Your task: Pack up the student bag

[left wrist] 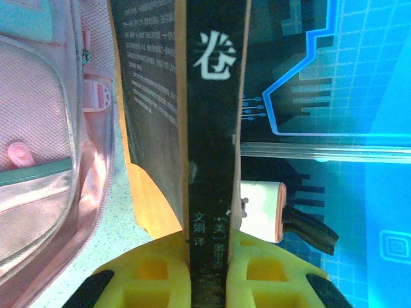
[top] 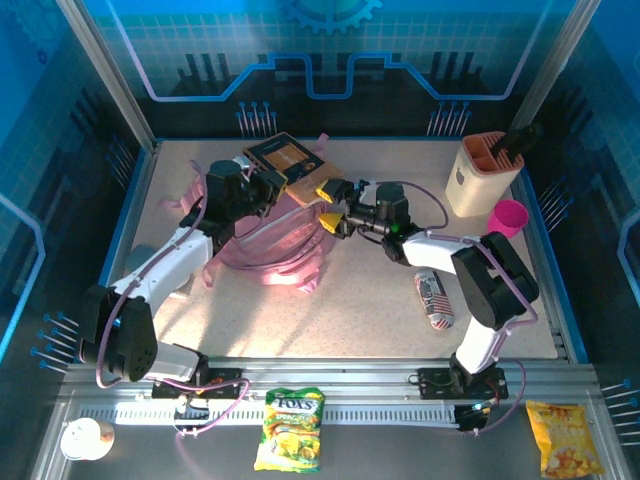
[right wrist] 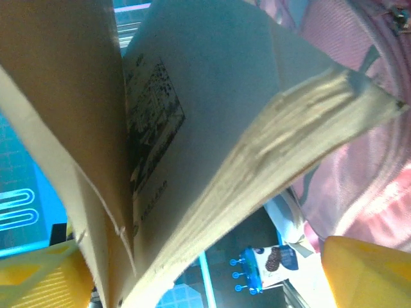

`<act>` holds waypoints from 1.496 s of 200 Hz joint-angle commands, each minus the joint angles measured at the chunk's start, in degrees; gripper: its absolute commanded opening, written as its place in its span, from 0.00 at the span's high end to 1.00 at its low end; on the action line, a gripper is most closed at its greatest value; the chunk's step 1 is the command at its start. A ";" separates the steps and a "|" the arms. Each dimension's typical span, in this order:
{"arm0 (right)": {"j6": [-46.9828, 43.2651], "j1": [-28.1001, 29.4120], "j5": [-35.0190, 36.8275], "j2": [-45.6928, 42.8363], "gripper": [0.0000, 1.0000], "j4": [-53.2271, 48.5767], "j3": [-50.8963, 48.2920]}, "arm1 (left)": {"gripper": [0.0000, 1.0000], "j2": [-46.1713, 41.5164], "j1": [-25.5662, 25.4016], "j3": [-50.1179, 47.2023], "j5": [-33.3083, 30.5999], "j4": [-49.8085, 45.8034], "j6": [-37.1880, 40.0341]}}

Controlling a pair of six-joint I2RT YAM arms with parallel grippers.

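Speckled desk (top: 380,300), walled in blue panels, carries the pink student bag (top: 265,240), slumped centre-left between both arms. A dark book (top: 285,158) hangs over the bag's far edge, its spine clamped in the left gripper (left wrist: 210,273) jaws. The right gripper (top: 328,205) jaws stand wide either side of its fanned pages. Well off right sit a pen holder (top: 483,175), a striped can (top: 435,300) and a pink cup (top: 508,216).
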 commanded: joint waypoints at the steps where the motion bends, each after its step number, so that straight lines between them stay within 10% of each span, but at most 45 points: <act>1: 3.89 0.45 2.10 1.92 0.13 6.26 2.81 | 1.00 0.74 0.46 -0.32 1.78 6.82 -1.65; 165: 0.41 -0.03 7.26 0.79 0.71 1.68 3.82 | 0.98 2.26 0.41 -0.21 2.10 4.46 -0.82; 192: -0.66 -0.62 6.49 0.12 0.86 -0.04 4.00 | 0.90 2.26 0.43 0.57 2.61 2.10 2.69; 245: -7.16 -4.11 6.81 -5.61 0.95 -6.23 0.62 | 0.43 2.64 0.33 4.25 1.68 -12.80 21.57; 299: -15.37 -9.10 7.80 -13.71 0.96 -16.12 -3.92 | 0.31 4.25 -0.79 7.59 -2.09 -30.10 43.37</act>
